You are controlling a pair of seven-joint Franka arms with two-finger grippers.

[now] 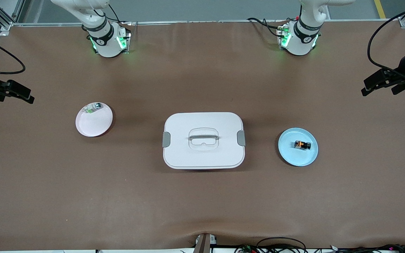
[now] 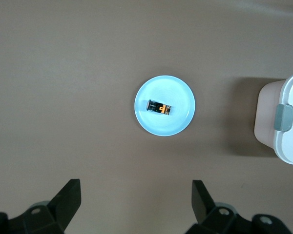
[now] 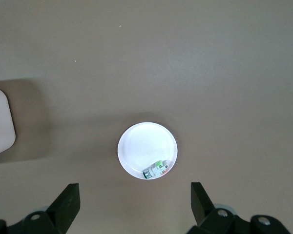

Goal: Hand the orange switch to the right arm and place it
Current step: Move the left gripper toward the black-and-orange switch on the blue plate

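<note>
We see one big white box with a lid in the middle of the brown table. There are two small plates. The blue plate, toward the left arm's end, has one orange switch lying on it. The pale plate, toward the right arm's end, has one whitish-green part at its rim.

The left gripper hangs wide open, holding nothing. The right gripper hangs wide open too. Only the wrist views show the gaps between the fingers clearly.
</note>
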